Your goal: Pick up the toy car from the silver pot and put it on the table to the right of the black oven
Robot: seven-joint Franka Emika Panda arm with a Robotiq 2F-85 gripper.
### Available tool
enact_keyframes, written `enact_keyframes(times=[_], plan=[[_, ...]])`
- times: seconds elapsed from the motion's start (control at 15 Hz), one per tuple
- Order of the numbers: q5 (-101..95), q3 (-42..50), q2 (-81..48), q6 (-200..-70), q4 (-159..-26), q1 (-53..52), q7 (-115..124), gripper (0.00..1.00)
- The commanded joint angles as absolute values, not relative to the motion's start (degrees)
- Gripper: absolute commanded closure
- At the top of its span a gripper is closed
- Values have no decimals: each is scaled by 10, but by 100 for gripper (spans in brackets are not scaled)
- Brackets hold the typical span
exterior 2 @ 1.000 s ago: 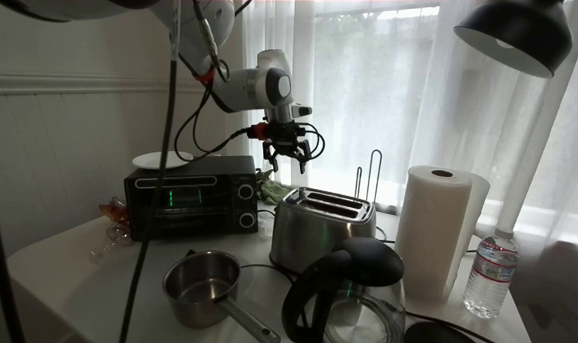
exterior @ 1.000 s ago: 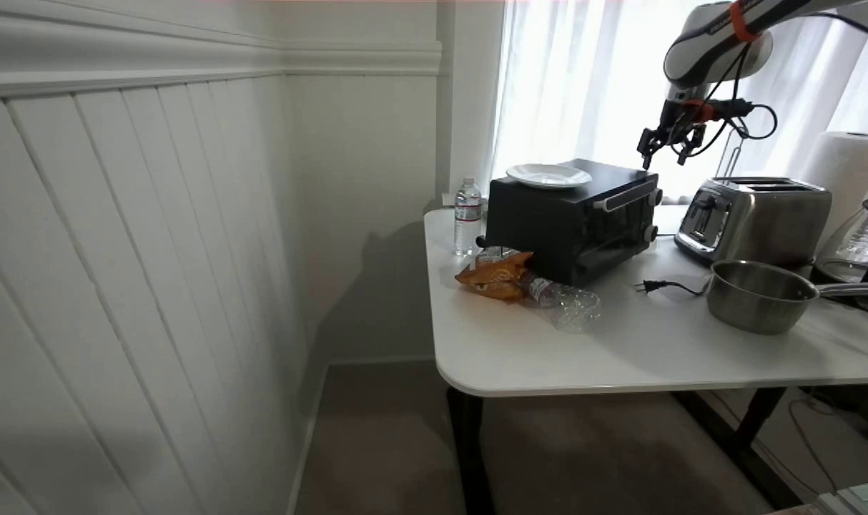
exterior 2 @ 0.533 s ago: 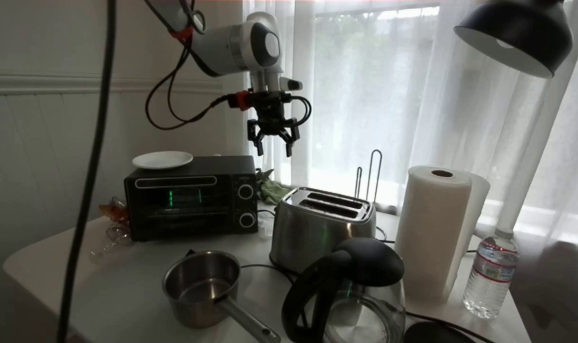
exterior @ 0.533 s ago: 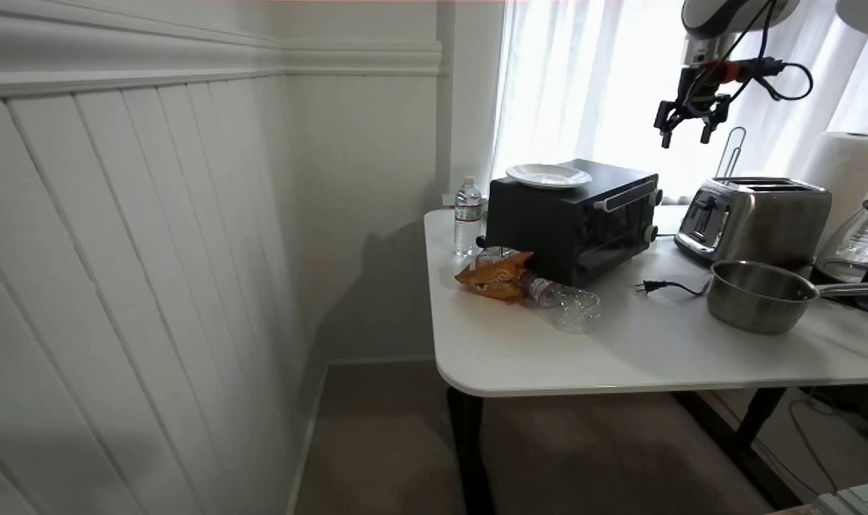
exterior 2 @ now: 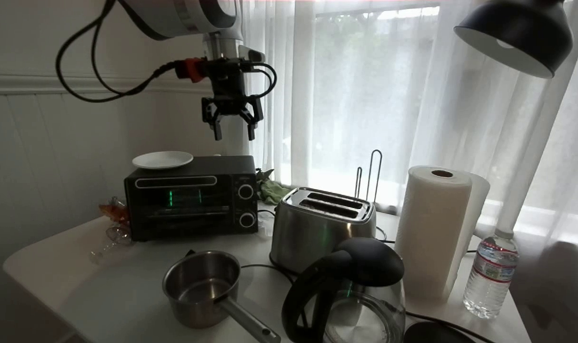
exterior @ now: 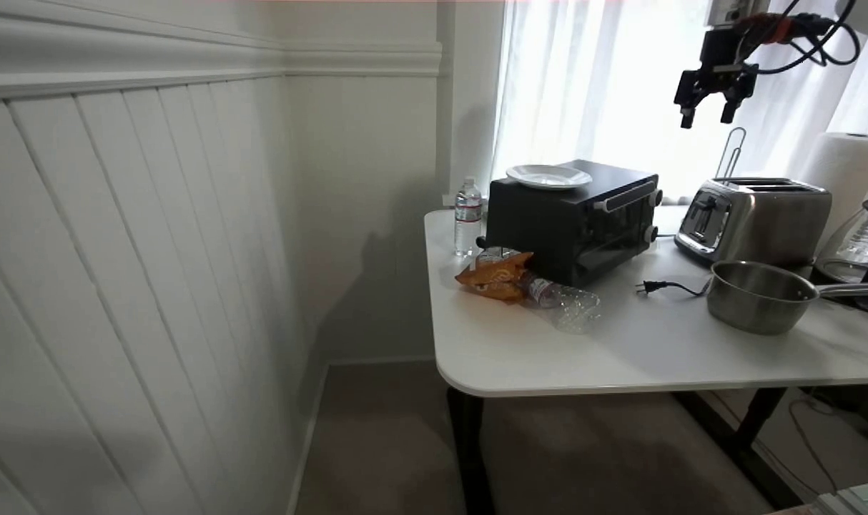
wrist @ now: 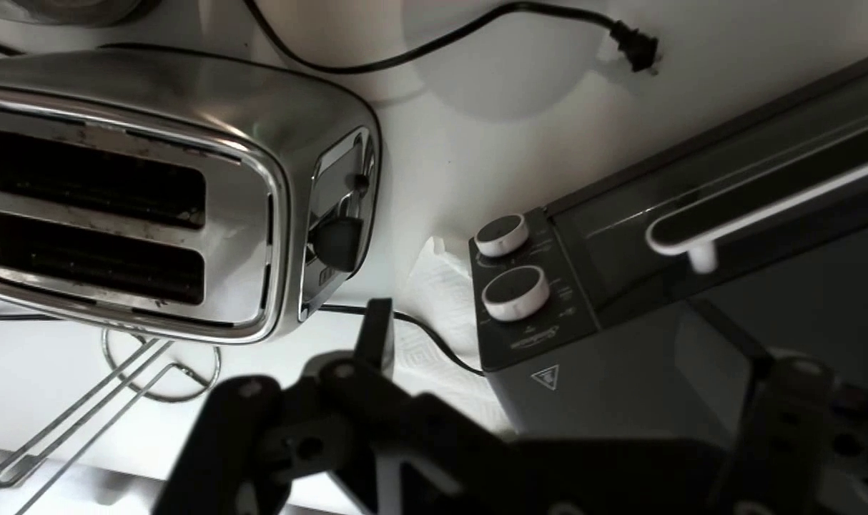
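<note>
The silver pot [exterior: 756, 315] stands on the white table [exterior: 548, 357] in front of the black oven [exterior: 541, 229]. In an exterior view the pot [exterior 2: 198, 305] shows a bare inside. No toy car shows in any view. My gripper [exterior: 707, 121] is open and empty, in the air well above the table. In an exterior view the gripper [exterior 2: 234, 135] hangs above the right end of the oven [exterior 2: 189, 214]. In the wrist view the open fingers [wrist: 538, 315] are spread with the oven's side and knobs [wrist: 516, 293] below between them.
A silver toaster [exterior 2: 317, 238] stands right of the oven, with a wire holder [exterior 2: 375, 176] behind it. A kettle [exterior 2: 365, 295] and paper towel roll [exterior 2: 432, 238] stand further right. A plate [exterior: 548, 176] lies on the oven. An orange bag [exterior: 495, 277] and plastic bottle [exterior: 573, 309] lie beside it.
The arm has risen. My open gripper has moved up and right in an exterior view, and up and left from above the toaster side in an exterior view. The objects have not moved.
</note>
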State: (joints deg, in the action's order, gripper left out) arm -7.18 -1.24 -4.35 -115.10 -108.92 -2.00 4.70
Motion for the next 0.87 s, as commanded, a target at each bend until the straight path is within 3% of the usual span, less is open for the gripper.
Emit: enact_keyframes(times=[0.0, 0.47, 0.53, 0.8], plan=[[-74, -23, 83, -1212, -1229, -26, 32, 0], [-72, -22, 232, -1308, -1386, -30, -22, 0], [-78, -33, 176, -1282, -1330, -23, 16, 0], [-78, -29, 217, -1292, -1368, -23, -9, 0]])
